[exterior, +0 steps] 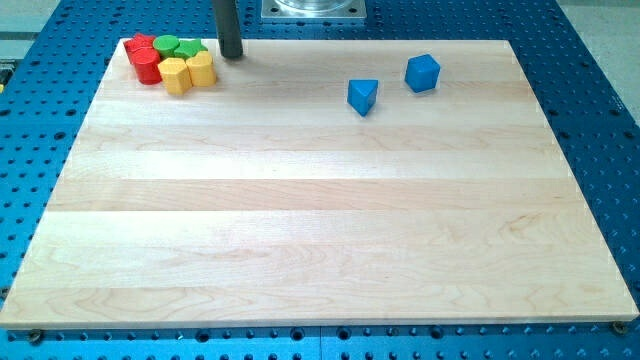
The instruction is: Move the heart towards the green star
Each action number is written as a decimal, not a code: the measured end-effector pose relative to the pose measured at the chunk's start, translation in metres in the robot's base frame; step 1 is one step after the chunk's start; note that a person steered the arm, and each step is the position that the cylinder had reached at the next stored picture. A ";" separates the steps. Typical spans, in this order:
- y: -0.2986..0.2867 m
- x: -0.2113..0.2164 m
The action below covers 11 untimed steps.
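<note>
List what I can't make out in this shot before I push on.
- Camera view: the packed cluster of red, green and yellow blocks at the wooden board's top-left; their shapes are clear, so the yellow heart and green star can be told apart.
- The dark rod is cut off by the top edge; my tip shows just right of the cluster.

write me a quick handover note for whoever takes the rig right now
My tip sits at the view's top left, just right of a tight cluster of blocks, not clearly touching any.
Cluster: two red blocks, two green blocks, two yellow blocks, packed together. One yellow block is the heart, and one green block is a star.
Two blue blocks lie apart at the upper right.
Done: the cluster's blocks already touch one another.
Left: confirm the heart sits against the green star.
</note>
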<state>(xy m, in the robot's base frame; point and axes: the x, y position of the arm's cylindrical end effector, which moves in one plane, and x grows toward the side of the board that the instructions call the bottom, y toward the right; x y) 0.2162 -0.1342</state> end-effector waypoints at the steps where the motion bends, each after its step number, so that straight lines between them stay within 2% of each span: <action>1: -0.034 0.005; 2: -0.051 0.010; 3: -0.010 -0.018; 4: 0.053 -0.009; 5: 0.060 0.033; 7: 0.023 0.060; 11: 0.006 0.055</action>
